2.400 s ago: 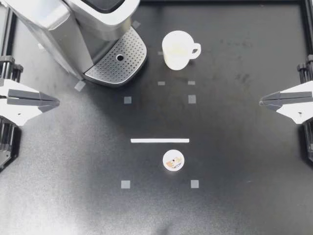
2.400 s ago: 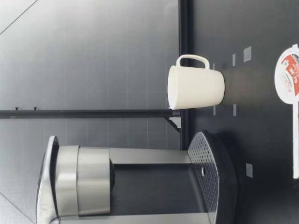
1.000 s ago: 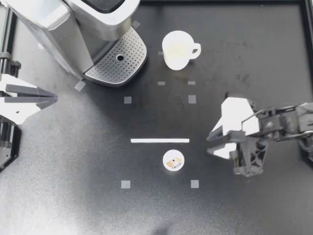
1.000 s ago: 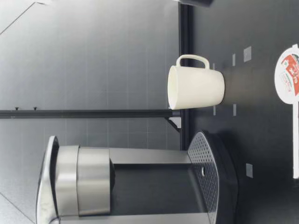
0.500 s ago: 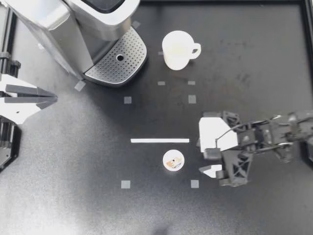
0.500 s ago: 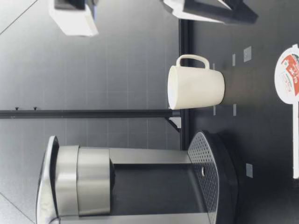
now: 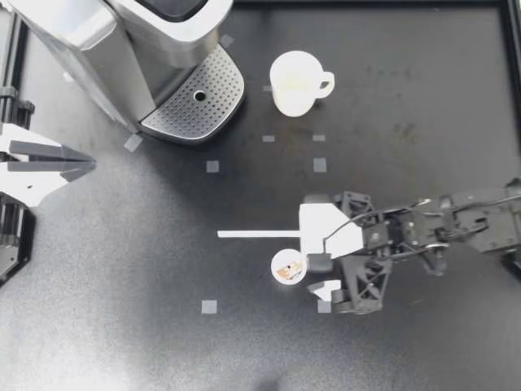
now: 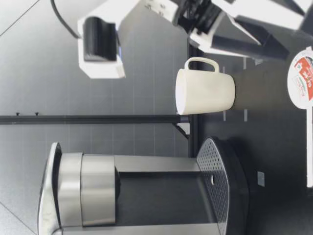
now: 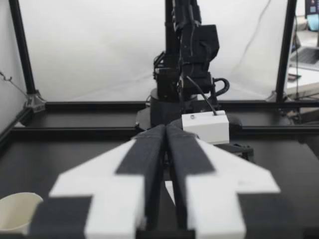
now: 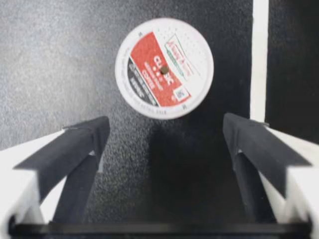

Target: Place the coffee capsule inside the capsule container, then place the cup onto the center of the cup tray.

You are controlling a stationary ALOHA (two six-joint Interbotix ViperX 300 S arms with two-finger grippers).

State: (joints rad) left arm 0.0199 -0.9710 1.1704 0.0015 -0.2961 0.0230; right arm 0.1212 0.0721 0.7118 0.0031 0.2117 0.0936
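The coffee capsule (image 7: pixel 288 267) lies lid-up on the table (image 7: pixel 122 326) near the middle, just left of our right gripper (image 7: pixel 314 275). In the right wrist view it sits just ahead of the wide-spread fingers (image 10: pixel 75 144), untouched. That gripper hides the right end of the white tape line (image 7: pixel 256 234). Our left gripper (image 7: pixel 85 165) is slightly open at the left edge. The cup (image 7: pixel 295 83) stands far back, right of the cup tray (image 7: pixel 195 102). The coffee machine (image 7: pixel 122 41) is cut off.
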